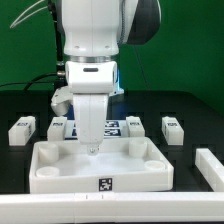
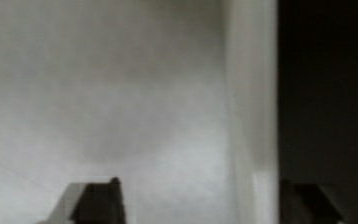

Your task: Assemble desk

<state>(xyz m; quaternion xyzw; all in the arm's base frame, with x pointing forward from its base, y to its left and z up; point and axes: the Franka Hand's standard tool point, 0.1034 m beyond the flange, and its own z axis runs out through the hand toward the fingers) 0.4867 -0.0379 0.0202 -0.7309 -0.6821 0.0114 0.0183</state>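
While the gripper stands low over the back part of the desk top, its two fingers are spread wide with nothing grasped. In the wrist view the dark fingertips sit well apart, the gripper is released, and between them lies only a pale surface that ends in a straight edge against darkness. That surface is probably the desk top near its rim, though the picture is too blurred to be sure. Whether the fingers touch the plastic cannot be told.

Around the tool, the desk top lies flat on the dark table with its rimmed side up and a tag on its front wall. Its corner sockets look bare; no leg stands in any of them.

Farther out, four legs lie loose on the table in a row behind the desk top. The outer left leg and the inner left leg are toward the exterior view's left. The inner right leg and the outer right leg are toward its right. The marker board lies between the two inner legs, partly hidden by the arm. A white bar lies near the desk top on the exterior view's right.

As a judgement, the assembly is at its very start. All four legs remain to be fetched and fitted, and the hand seems busy with placing or gripping the top itself.
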